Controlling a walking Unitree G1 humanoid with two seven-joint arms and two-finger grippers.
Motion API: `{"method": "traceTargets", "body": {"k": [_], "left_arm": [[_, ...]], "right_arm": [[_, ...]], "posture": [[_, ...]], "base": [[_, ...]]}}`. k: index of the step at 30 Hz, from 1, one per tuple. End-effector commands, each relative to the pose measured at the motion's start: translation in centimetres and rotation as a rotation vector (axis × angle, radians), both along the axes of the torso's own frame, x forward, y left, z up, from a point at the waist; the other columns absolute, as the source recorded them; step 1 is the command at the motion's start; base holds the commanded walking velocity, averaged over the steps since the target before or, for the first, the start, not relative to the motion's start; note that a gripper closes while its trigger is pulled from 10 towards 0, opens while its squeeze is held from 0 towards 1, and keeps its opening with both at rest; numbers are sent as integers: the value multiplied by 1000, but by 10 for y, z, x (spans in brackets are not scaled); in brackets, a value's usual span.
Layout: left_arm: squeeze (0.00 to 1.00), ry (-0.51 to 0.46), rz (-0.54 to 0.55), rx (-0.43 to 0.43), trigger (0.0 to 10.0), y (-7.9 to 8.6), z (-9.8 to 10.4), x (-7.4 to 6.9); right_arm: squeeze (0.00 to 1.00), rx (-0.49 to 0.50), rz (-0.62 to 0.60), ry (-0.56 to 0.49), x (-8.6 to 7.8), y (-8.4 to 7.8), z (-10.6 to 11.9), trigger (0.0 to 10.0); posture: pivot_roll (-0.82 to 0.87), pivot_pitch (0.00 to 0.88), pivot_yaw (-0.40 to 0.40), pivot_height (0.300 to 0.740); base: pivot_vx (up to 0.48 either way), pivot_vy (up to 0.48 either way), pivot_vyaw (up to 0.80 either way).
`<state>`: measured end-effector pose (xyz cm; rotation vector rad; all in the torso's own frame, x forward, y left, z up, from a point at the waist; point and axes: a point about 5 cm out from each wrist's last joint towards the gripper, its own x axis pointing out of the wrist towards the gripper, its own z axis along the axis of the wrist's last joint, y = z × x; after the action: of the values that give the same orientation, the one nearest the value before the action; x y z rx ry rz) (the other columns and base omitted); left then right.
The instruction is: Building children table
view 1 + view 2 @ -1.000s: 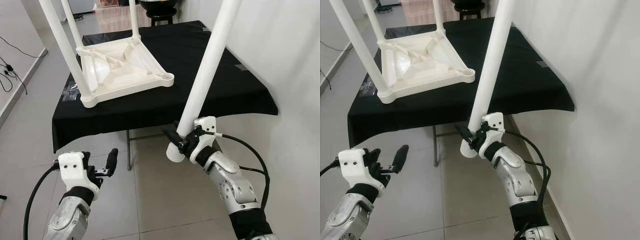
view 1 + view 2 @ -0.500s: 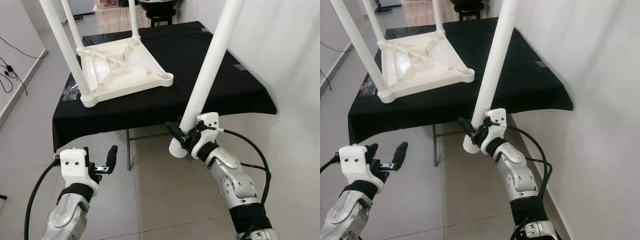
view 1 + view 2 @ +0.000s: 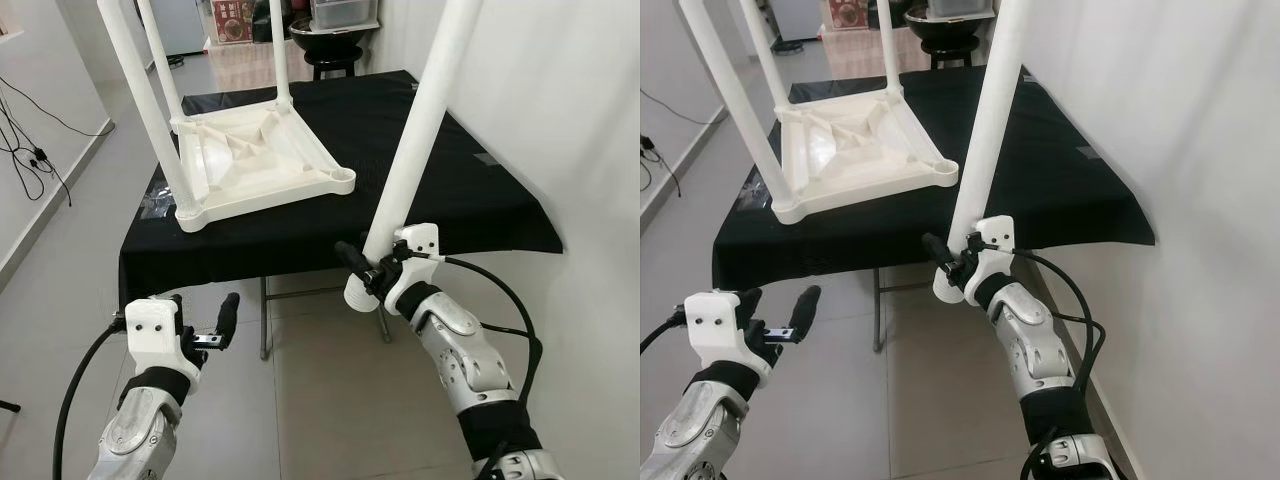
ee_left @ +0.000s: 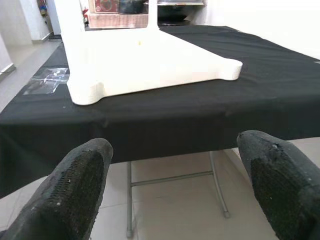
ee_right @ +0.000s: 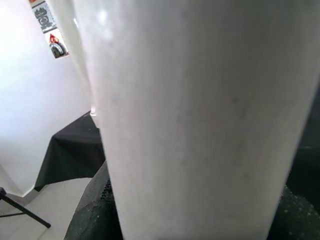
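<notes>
White table leg [image 3: 420,130] stands clamped near its base in right gripper [image 3: 365,272].

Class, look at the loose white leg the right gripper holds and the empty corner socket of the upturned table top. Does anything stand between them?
Nothing visible does. The right gripper holds the leg near its lower end, out past the black table's front edge. The empty socket is the table top's near right corner, with only bare black cloth between.
</notes>
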<state>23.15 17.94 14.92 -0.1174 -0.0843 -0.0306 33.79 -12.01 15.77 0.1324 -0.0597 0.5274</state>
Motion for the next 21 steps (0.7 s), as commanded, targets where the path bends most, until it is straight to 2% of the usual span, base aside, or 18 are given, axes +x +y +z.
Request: {"method": "traceTargets", "body": {"k": [1, 21], "left_arm": [[0, 9, 10, -2, 10000, 2, -3, 0], [0, 4, -3, -9, 10000, 0, -3, 3]], "right_arm": [[0, 3, 8, -20, 2, 3, 5, 10000], [0, -2, 8, -20, 7, 2, 4, 10000]], "posture": [[-65, 39, 45, 740], [-74, 43, 40, 740]], "base": [[326, 0, 0], [326, 0, 0]]}}
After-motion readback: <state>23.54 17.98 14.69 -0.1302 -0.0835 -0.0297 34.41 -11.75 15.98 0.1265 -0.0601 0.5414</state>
